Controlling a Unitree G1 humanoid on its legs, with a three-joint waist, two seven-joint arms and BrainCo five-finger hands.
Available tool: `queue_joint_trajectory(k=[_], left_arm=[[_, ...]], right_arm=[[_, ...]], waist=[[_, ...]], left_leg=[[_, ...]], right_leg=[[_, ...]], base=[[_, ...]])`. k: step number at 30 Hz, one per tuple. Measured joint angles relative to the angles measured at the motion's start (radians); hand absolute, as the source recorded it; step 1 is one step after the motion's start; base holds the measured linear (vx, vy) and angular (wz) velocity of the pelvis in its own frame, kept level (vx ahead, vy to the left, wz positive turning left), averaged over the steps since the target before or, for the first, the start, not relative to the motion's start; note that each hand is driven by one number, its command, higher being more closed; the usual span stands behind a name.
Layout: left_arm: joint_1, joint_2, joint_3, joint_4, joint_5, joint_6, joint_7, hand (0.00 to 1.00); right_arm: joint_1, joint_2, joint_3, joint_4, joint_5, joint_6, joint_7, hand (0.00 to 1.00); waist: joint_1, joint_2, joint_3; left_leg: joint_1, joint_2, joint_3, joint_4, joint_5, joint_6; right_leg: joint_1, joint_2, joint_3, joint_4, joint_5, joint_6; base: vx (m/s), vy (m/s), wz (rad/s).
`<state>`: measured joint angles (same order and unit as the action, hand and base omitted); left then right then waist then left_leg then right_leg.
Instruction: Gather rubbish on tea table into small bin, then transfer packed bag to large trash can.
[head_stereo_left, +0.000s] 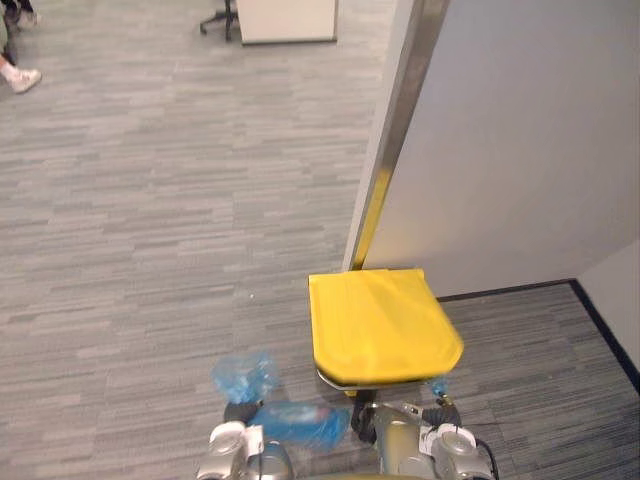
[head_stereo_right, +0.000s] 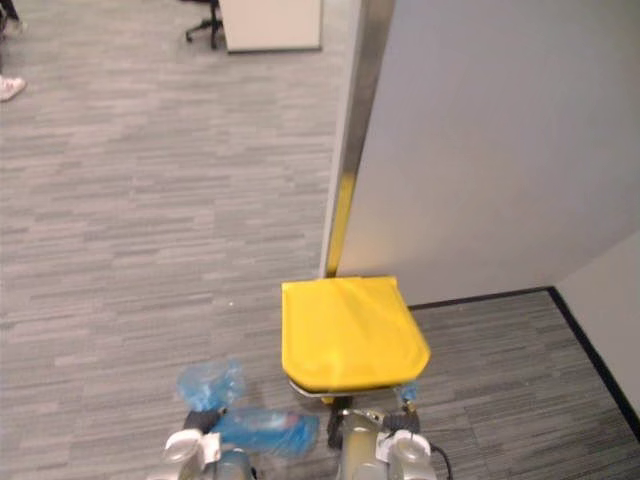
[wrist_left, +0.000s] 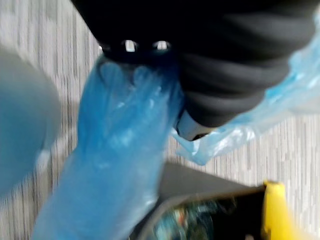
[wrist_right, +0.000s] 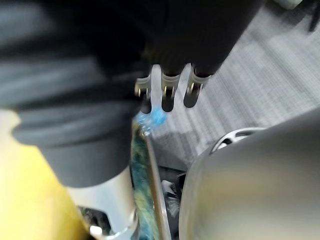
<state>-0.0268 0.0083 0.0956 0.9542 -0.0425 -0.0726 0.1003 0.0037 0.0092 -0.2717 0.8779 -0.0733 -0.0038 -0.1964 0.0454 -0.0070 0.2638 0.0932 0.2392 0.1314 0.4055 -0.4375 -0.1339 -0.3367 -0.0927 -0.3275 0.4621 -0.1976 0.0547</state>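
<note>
Blue bag (head_stereo_left: 293, 426): translucent, crinkled plastic, bunched to a neck, with a loose tuft past the grip. It hangs above the grey carpet (head_stereo_left: 150, 250), just left of the large trash can (wrist_left: 200, 190). The left hand (wrist_left: 225, 75) is clenched round the neck. The can's yellow lid (head_stereo_left: 380, 325) is raised. The right hand (wrist_right: 169, 95) is at the can's rim; its grasp cannot be told.
</note>
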Motion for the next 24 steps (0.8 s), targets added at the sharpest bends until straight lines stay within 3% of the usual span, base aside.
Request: queue_joint_trajectory(k=[3,11,14,18,21,24], left_arm=[[-0.011,-0.004,0.002,-0.001,0.004,-0.001,0.001,1.00],[-0.049,0.027,0.003,-0.066,0.020,-0.010,0.007,1.00],[-0.073,0.065,0.000,-0.075,0.020,-0.010,0.014,1.00],[-0.079,0.108,-0.020,-0.137,-0.017,-0.021,0.035,1.00],[-0.073,0.129,-0.042,-0.166,-0.071,-0.049,0.053,1.00],[-0.058,0.133,-0.056,-0.183,-0.103,-0.050,0.053,1.00]], right_arm=[[-0.005,0.009,0.011,-0.002,-0.006,0.004,0.002,0.00],[-0.078,-0.018,0.214,-0.007,-0.018,0.004,0.007,0.00],[-0.188,-0.018,0.320,-0.035,-0.042,0.004,0.013,0.00],[-0.435,-0.076,0.337,-0.046,-0.035,-0.014,-0.003,0.00],[-0.581,-0.137,0.336,-0.029,0.003,-0.016,-0.020,0.00],[-0.702,-0.185,0.335,0.007,0.039,-0.017,-0.025,0.00]], waist=[[0.010,-0.005,-0.007],[0.012,-0.004,-0.030],[0.025,-0.004,-0.029],[0.059,-0.021,-0.016],[0.063,-0.039,0.009],[0.060,-0.058,0.027]], left_leg=[[0.008,0.016,-0.009,-0.049,0.031,0.001],[-0.145,0.017,-0.062,-0.091,0.105,-0.048],[-0.208,0.025,-0.089,-0.088,0.116,-0.044],[-0.249,0.031,-0.099,-0.114,0.130,-0.035],[-0.251,0.029,-0.116,-0.145,0.149,-0.001],[-0.261,0.027,-0.113,-0.141,0.151,0.001]], right_leg=[[-0.013,0.008,-0.030,0.023,-0.038,0.000],[-0.108,-0.013,-0.088,-0.010,-0.003,-0.033],[-0.144,-0.010,-0.108,-0.024,0.017,-0.014],[-0.190,0.013,-0.095,-0.045,0.022,0.019],[-0.194,0.063,-0.024,-0.110,0.044,0.001],[-0.199,0.080,-0.009,-0.144,0.073,-0.004]], base=[[0.22,-0.112,0.11],[0.00,-0.028,0.26],[-0.07,-0.094,0.24],[-0.09,-0.128,0.02],[-0.11,-0.125,-0.02],[-0.08,-0.048,-0.22]])
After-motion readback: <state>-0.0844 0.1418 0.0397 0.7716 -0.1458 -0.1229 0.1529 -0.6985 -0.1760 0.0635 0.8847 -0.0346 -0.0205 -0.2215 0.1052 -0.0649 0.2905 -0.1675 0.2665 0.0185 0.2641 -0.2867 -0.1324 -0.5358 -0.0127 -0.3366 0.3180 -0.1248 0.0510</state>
